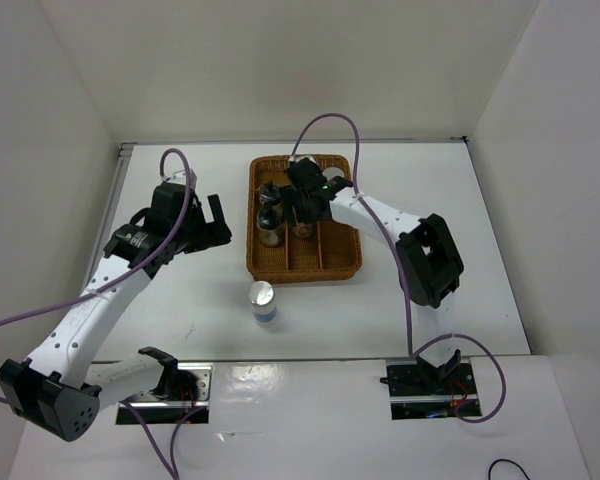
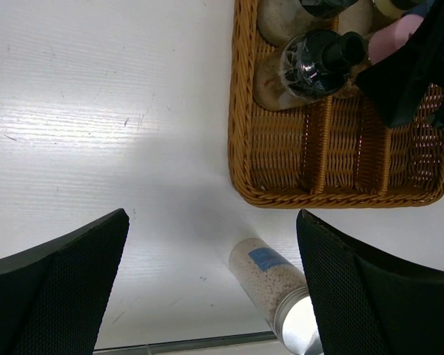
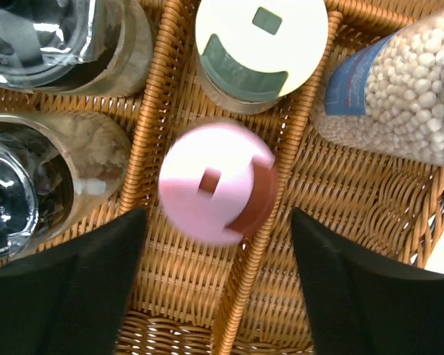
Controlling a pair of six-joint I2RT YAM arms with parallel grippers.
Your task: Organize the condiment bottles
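One silver-capped bottle (image 1: 263,300) stands alone on the table in front of the brown wicker tray (image 1: 305,272). In the left wrist view this bottle (image 2: 274,281) lies low between my open left gripper's (image 2: 213,244) fingers, close to the right one. My left gripper (image 1: 215,225) hovers left of the tray. My right gripper (image 1: 301,208) is open over the tray. In its wrist view the right gripper (image 3: 216,288) is empty, with the pink-capped bottle (image 3: 214,181) just beyond the fingertips, blurred. Around it stand the yellow-green-capped bottle (image 3: 260,44), two black-capped bottles (image 3: 37,185) (image 3: 52,37) and a second silver-capped bottle (image 3: 399,89) of white beads.
The tray's wicker dividers (image 3: 263,251) run between the bottles. White walls close in the table on the left, back and right. A metal strip (image 2: 177,345) marks the table's near edge close to the lone bottle.
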